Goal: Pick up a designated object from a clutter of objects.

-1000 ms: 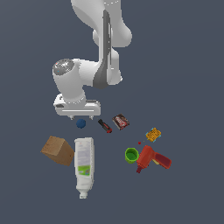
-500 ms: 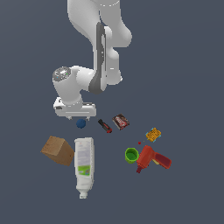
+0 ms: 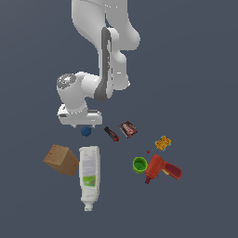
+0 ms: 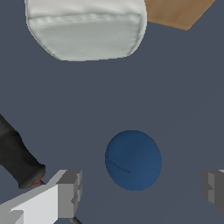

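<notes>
The small dark-blue ball (image 3: 86,131) lies on the grey floor just below my hand in the exterior view. In the wrist view the ball (image 4: 133,160) sits between my two fingertips, apart from both. My gripper (image 4: 140,189) is open, with the fingers on either side of the ball; in the exterior view the gripper (image 3: 82,126) is mostly hidden under the white hand. Around it lie the white bottle with green label (image 3: 89,175), the brown wooden block (image 3: 61,159), the black-handled tool (image 3: 111,134) and the small dark box (image 3: 128,129).
Toward the exterior view's right are the green cup (image 3: 139,164), the red drill (image 3: 161,169) and a small yellow piece (image 3: 162,142). In the wrist view the bottle's base (image 4: 85,28), the block's corner (image 4: 175,12) and the tool handle (image 4: 17,157) are close.
The arm has lowered and shifted slightly toward the exterior view's left over the ball. The objects have not moved.
</notes>
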`<state>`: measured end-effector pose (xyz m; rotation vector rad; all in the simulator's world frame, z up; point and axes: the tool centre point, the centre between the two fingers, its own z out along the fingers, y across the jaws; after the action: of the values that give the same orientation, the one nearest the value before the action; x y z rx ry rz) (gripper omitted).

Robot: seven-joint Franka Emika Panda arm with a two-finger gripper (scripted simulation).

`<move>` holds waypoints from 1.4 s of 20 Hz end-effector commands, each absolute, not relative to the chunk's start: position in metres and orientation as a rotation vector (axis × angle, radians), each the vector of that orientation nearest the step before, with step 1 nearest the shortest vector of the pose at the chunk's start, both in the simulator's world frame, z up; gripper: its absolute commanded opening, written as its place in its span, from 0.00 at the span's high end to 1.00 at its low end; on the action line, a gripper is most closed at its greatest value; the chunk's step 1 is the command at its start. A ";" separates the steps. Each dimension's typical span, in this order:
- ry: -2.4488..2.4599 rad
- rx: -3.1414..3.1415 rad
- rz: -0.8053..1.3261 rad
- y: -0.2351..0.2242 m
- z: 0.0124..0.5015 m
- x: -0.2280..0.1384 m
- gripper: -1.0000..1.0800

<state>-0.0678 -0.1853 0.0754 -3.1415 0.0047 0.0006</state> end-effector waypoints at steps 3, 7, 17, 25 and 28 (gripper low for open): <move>0.004 -3.141 0.001 -0.185 0.058 -0.069 0.04; 0.004 -3.141 0.001 -0.185 0.040 -0.069 0.04; 0.004 -3.142 0.000 -0.186 0.031 -0.069 1.00; 0.005 -3.142 -0.001 -0.186 0.032 -0.069 1.00; 0.005 -3.142 -0.001 -0.185 0.035 -0.069 1.00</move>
<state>-0.0693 -0.1852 0.0331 -3.1416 0.0052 0.0009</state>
